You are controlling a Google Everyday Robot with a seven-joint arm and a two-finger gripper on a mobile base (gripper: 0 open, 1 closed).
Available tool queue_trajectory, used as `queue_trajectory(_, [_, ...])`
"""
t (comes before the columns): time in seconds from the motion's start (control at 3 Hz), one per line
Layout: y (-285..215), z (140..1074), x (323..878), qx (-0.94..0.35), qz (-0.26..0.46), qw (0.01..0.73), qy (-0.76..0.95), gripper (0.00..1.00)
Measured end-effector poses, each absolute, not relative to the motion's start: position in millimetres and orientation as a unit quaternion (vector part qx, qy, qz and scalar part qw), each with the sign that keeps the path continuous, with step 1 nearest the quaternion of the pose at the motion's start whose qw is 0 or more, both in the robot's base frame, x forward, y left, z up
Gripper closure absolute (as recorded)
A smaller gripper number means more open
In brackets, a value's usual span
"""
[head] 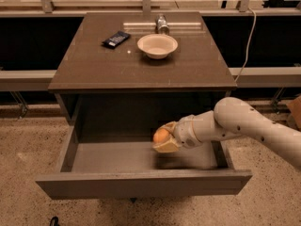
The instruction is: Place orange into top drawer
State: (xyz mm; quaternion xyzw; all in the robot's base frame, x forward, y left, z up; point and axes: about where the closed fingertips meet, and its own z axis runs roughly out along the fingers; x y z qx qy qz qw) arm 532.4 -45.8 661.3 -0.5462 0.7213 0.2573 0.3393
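The top drawer (113, 158) is pulled open below the brown cabinet top, its grey floor showing. My gripper (164, 138) reaches in from the right, over the middle of the drawer. It is opening around the orange (161, 135), a small round fruit between the cream fingers (165, 147), a little above the drawer floor. The white arm (240, 126) runs off to the right.
On the cabinet top (94, 65) stand a cream-white bowl (157, 45), a black flat packet (116, 39) and a small metal can (162, 24) at the back. A cable (248, 36) hangs at the right. Speckled floor surrounds the cabinet.
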Motion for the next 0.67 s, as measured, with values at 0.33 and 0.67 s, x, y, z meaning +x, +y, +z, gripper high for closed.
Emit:
queue_trajectory(0.33, [-35.4,645.2,551.7,-0.557,0.253,0.347,0.711,0.26])
queue_trajectory(0.67, [-18.8,632.7,566.1,-0.573,0.257,0.355,0.692,0.03])
